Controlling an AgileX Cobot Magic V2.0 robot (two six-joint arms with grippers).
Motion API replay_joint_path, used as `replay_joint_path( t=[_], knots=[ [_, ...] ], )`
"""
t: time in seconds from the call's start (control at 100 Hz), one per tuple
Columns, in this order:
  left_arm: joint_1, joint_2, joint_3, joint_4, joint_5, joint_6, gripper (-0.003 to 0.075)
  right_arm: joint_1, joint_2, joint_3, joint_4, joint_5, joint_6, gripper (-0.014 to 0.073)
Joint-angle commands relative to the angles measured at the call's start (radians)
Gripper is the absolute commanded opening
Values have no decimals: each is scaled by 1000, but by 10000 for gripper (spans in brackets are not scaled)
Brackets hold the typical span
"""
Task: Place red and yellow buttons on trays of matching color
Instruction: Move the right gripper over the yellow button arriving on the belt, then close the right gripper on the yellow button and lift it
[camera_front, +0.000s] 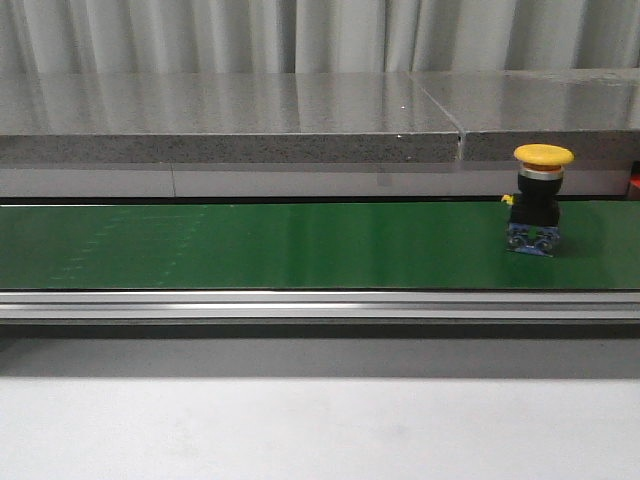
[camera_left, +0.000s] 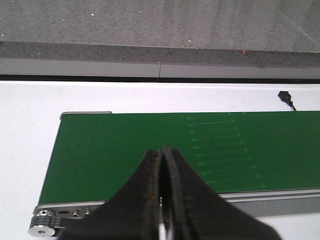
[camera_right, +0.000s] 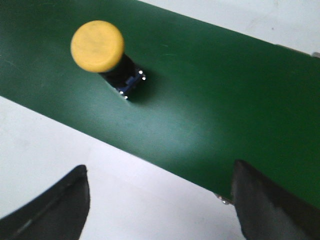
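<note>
Stretching across the front view, the long green conveyor belt (camera_front: 280, 245) runs between a grey speckled stone ledge (camera_front: 230, 115) behind and a white tabletop (camera_front: 300, 430) in front. Standing upright near the belt's right end is the yellow mushroom-cap push button with a black body and blue base (camera_front: 540, 200). The right gripper (camera_right: 160, 200) hovers above it with black fingers (camera_right: 270, 200) spread wide, the button beyond them and untouched. The left gripper (camera_left: 162, 200) is pressed closed, holding nothing, over the belt's left end
</note>
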Motion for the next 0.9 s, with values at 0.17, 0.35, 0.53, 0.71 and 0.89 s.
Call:
replay_joint_path(
  t=[0.17,0.35,0.53,0.71,0.89],
  knots=[
    [-7,3,-28,-16,-74,0,-19,115,70,-21,7,-169,-13,580],
    [-7,3,-28,-16,-74,0,-19,156,152,-22,9,-231,-13,580],
    [-7,3,-28,-16,-74,0,-19,181,205,-23,17,-317,-13,580],
    [-7,3,-28,-16,-74,0,-19,184,235,-23,17,-384,-13,580],
    [-7,3,-28,-16,-74,0,-19,184,240,-23,17,-421,-13,470]
  ],
)
